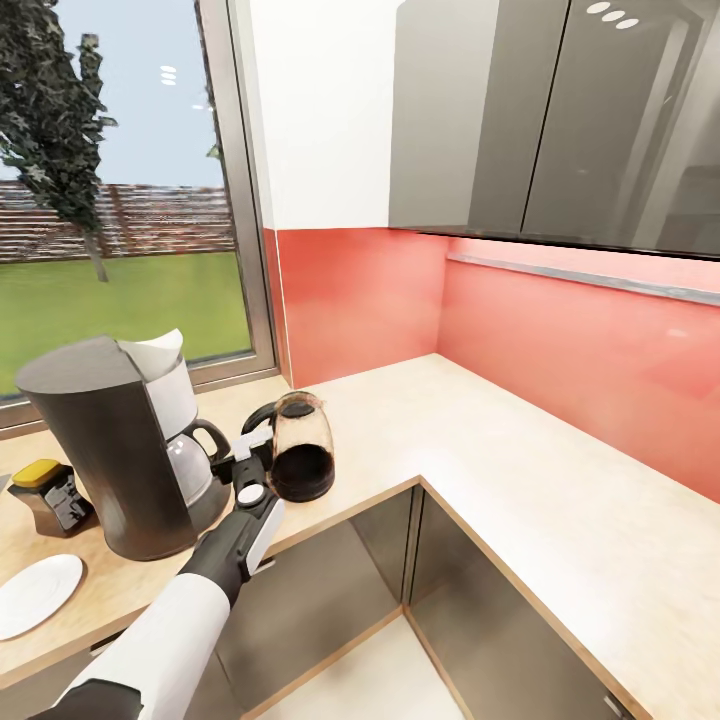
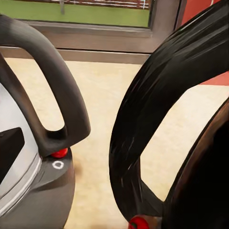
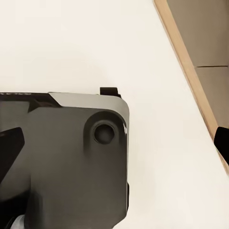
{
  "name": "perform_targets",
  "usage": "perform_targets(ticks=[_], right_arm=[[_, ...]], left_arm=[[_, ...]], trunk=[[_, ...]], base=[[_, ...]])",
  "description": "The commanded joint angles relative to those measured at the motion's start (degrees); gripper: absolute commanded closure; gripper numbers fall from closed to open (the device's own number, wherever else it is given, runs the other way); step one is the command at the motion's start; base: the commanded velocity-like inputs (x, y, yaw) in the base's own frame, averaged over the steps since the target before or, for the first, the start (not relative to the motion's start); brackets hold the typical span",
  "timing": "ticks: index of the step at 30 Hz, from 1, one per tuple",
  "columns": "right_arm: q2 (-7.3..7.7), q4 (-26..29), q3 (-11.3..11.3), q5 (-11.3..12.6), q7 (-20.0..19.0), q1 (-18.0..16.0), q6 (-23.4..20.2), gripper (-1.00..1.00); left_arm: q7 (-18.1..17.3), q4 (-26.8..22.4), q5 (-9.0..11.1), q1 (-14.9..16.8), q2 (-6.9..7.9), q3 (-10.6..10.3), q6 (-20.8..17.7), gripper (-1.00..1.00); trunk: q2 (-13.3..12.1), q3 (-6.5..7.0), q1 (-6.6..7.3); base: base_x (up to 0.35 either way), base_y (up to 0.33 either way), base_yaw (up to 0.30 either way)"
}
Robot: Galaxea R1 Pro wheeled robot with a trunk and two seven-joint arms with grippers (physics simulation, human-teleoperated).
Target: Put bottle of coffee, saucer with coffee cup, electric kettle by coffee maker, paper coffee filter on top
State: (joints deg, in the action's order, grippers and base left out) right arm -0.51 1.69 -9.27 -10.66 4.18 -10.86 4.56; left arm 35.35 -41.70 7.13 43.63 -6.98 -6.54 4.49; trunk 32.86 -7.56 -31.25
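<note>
1. L-shaped light wood counter [image 1: 520, 470] wraps the corner.
2. Coral-red backsplash [image 1: 560, 340] above it, white wall [image 1: 320, 110] higher up.
3. Glossy grey upper cabinets [image 1: 560, 120] at right, ceiling lights reflected in the doors.
4. Grey lower cabinet fronts [image 1: 470, 610] under the counter, pale floor [image 1: 350, 680] below.
5. Grey-framed window [image 1: 110, 200] at left: lawn, tree, brick fence, blue sky.
6. Even daylight.

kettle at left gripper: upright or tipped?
Upright. In the head view the electric kettle has the open gripper around its handle and its dark round base on the counter, beside the coffee maker.
</note>
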Motion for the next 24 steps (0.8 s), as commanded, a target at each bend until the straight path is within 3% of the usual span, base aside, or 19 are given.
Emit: perform_targets(ticks=[1, 11, 17, 24], right_arm=[[-0.02, -0.08, -0.48, -0.59, 0.21, -0.06, 0.18, -1.00], [-0.02, -0.07, -0.48, -0.59, 0.21, -0.05, 0.14, -1.00], [-0.02, -0.05, -0.48, -0.59, 0.21, -0.06, 0.18, -1.00], [-0.02, -0.09, -0.48, -0.59, 0.21, -0.04, 0.17, -1.00]], left_arm=[[0.28, 0.04, 0.61, 0.07, 0.04, -0.28, 0.46, -1.00], [0.30, -0.03, 0.52, 0.07, 0.04, -0.40, 0.65, -1.00], [0.37, 0.03, 0.52, 0.06, 0.10, -0.40, 0.61, -1.00], [0.40, 0.04, 0.52, 0.05, 0.06, -0.40, 0.61, -1.00]], trunk=[[0.09, -0.10, -0.02], [0.09, -0.10, -0.02], [0.09, -0.10, -0.02], [0.09, -0.10, -0.02]], base=[[0.000, 0.000, 0.000], [-0.001, 0.000, 0.000], [-0.222, 0.000, 0.000], [-0.054, 0.000, 0.000]])
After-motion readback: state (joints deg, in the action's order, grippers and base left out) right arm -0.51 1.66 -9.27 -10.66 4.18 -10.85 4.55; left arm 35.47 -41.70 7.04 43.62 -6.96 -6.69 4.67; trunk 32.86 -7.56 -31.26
